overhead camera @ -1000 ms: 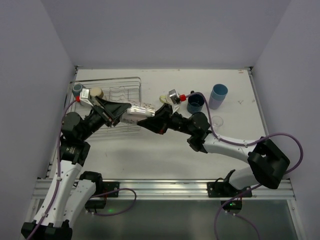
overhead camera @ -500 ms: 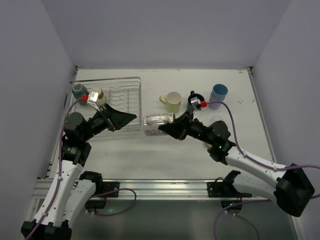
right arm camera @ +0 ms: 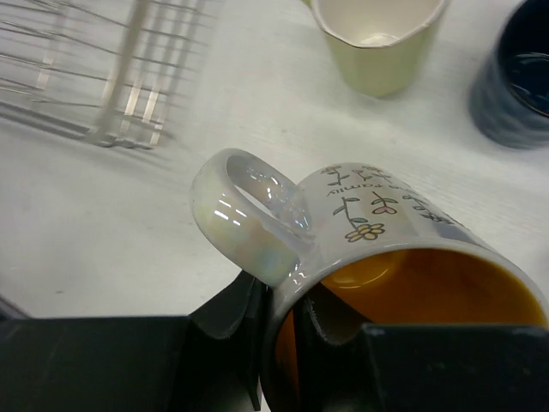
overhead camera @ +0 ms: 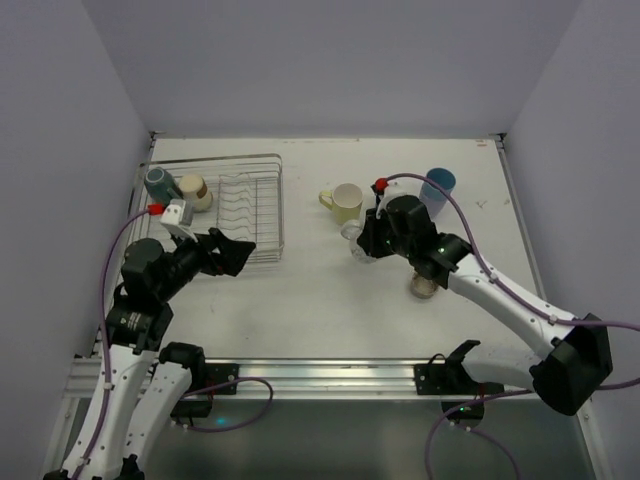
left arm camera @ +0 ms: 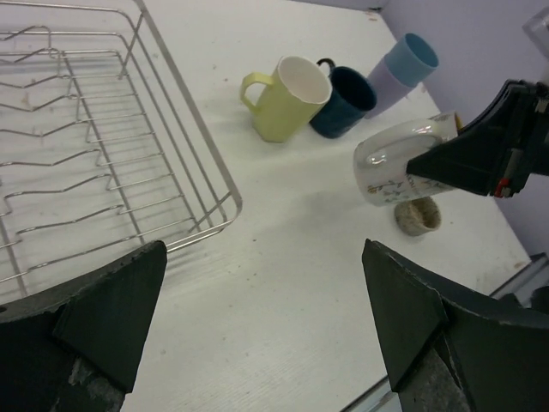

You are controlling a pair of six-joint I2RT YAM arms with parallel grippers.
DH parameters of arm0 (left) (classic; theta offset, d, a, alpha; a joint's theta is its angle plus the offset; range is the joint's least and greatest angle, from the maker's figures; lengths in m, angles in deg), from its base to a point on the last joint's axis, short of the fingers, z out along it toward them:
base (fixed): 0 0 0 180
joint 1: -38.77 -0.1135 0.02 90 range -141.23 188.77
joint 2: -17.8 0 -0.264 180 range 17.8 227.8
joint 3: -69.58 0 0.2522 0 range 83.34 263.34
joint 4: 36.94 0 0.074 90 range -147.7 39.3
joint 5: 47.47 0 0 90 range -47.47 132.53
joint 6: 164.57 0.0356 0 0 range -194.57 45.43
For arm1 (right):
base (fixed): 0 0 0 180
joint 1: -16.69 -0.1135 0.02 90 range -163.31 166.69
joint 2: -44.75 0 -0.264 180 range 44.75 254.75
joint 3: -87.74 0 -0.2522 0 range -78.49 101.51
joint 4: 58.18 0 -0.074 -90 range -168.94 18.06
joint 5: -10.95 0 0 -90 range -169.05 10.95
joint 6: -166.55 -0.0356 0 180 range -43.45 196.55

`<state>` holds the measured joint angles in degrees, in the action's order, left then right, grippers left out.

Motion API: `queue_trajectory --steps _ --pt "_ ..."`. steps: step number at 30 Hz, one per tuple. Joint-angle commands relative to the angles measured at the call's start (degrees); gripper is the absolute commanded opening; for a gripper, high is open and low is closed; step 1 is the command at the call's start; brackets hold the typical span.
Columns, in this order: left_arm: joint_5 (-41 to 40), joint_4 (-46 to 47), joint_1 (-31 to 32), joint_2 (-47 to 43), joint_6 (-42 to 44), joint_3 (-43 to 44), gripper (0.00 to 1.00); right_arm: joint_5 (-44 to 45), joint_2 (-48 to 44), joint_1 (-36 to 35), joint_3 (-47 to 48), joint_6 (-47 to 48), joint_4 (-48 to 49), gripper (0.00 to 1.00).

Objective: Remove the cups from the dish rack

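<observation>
Looking from the top, with 12 o'clock at the far wall, I see the white table [overhead camera: 300, 310] first, since it is the biggest thing. The silver wire dish rack [overhead camera: 268, 170] sits at about 10 o'clock on it. My left gripper [left arm camera: 263, 257] hangs by the rack's near right corner, and its fingers are spread wide with nothing between them. My right gripper [right arm camera: 279, 330] is up over the middle of the table, at about 1 o'clock from the center. It pinches the rim of a white mug with flowers [right arm camera: 377, 232], orange inside, which is tipped on its side in the air. Two cups sit in the rack's far left corner, a dark teal cup [overhead camera: 160, 183] and a tan cup [overhead camera: 195, 190]. Out on the table at 1 o'clock stand a pale yellow mug [overhead camera: 345, 203], a navy mug [left arm camera: 347, 99] and a light blue tumbler [overhead camera: 437, 190]. A small tan cup [left arm camera: 418, 216] sits under my right arm.
</observation>
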<state>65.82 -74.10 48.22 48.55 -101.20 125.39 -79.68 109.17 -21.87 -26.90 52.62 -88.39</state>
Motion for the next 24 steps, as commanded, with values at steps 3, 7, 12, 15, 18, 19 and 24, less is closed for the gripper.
queue_trajectory --steps 3,7,12,15,18,19,24 --pt "-9.9 -0.1 2.6 -2.3 6.9 -6.7 1.00 11.5 8.7 2.4 9.2 9.6 -6.1 0.00" --pt "-7.9 1.3 2.8 -3.1 7.0 -7.1 1.00 13.6 16.0 3.1 11.5 11.1 -5.5 0.00" --pt "-8.3 1.5 3.1 -3.6 6.8 -7.6 1.00 15.0 21.7 3.5 11.8 11.1 -4.4 0.00" --pt "-8.4 1.6 3.1 -3.3 6.7 -7.7 1.00 14.8 23.5 4.1 11.0 10.7 -3.3 0.00" --pt "-9.0 1.6 3.1 -3.0 6.6 -7.7 1.00 14.8 24.3 4.3 10.1 10.4 -2.8 0.01" --pt "-9.3 1.7 3.1 -2.8 6.5 -7.5 1.00 14.6 24.1 4.3 9.6 10.2 -2.7 0.13" --pt "-12.8 1.6 3.0 -0.8 6.4 -6.1 1.00 15.3 21.2 4.3 7.9 8.8 -2.7 0.55"
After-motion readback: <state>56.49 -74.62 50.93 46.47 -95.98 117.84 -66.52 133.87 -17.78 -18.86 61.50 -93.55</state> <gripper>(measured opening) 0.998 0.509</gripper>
